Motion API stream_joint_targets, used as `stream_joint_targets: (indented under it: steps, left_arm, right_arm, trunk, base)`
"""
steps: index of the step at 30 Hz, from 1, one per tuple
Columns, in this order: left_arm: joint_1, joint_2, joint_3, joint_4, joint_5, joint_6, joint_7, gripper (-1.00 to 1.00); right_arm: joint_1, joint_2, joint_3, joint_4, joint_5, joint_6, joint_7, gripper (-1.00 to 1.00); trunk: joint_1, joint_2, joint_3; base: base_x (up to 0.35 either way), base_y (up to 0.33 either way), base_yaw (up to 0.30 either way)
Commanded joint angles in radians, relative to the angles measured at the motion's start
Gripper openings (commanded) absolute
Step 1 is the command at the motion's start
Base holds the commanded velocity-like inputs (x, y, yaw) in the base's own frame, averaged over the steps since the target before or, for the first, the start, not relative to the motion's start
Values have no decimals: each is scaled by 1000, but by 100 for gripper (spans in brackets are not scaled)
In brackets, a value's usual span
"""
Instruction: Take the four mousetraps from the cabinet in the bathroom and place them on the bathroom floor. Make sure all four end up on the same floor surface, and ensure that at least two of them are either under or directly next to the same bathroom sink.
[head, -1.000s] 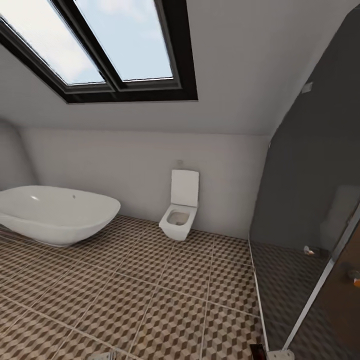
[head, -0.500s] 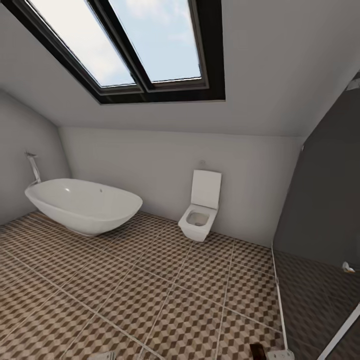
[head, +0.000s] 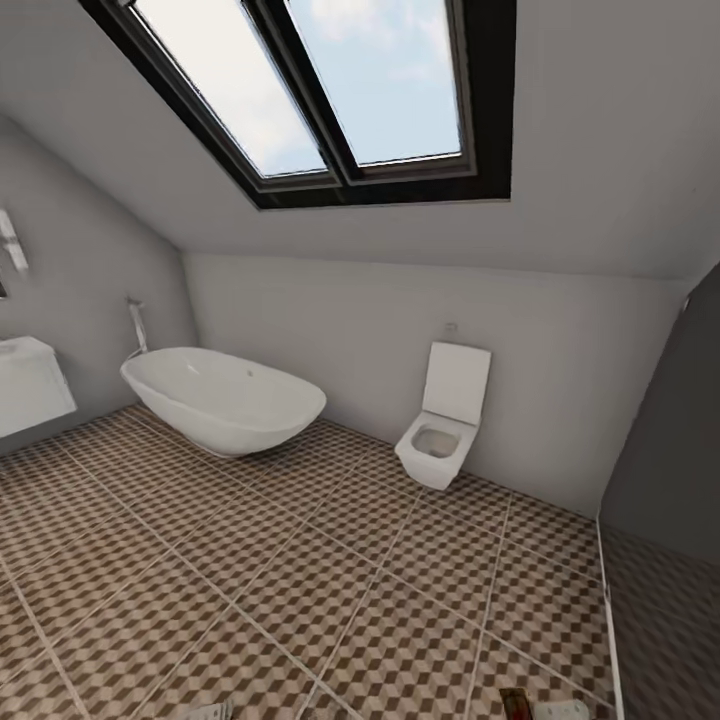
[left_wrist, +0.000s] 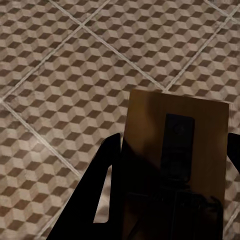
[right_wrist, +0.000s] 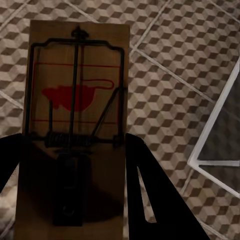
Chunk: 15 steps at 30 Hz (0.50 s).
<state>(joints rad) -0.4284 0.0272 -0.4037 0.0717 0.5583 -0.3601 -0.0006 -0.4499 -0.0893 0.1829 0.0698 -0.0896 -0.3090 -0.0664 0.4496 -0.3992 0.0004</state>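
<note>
Each gripper is clenched on a flat wooden mousetrap above the bathroom floor (head: 300, 560) of cube-patterned tiles. The left gripper (left_wrist: 165, 200) grasps a plain brown board (left_wrist: 175, 150) with a dark metal bar. The right gripper (right_wrist: 75, 200) grasps the wire-sprung mousetrap (right_wrist: 75, 100) printed in red. Ahead stand a smooth oval bathtub (head: 225, 400), a boxy toilet (head: 445, 420) and the white bathroom sink (head: 30, 385).

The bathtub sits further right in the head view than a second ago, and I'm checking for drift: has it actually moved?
No. The bathtub keeps its place beside the toilet and wall; the whole picture shifted right, so the camera turned left.
</note>
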Motion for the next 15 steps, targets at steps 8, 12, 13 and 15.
stream_joint_targets:
  steps: [8,12,13,15]
  left_arm:
    - [-1,-1,-7,3,2,-5,4,-100]
    - [-1,-1,-7,3,2,-5,4,-100]
    - [-1,-1,-7,3,2,-5,4,-100]
    - [-1,-1,-7,3,2,-5,4,-100]
  right_arm:
    - [-1,0,9,4,-13,-7,3,-100]
    - [-1,0,9,4,-13,-7,3,-100]
    - [-1,0,10,4,-13,-7,3,-100]
    - [-1,0,10,4,-13,-7,3,-100]
  trunk:
    - [0,-1,0]
    - [0,-1,0]
    - [0,-1,0]
    - [0,-1,0]
  base:
    - [0,0,298]
    - [0,0,298]
    - [0,0,298]
    - [0,0,298]
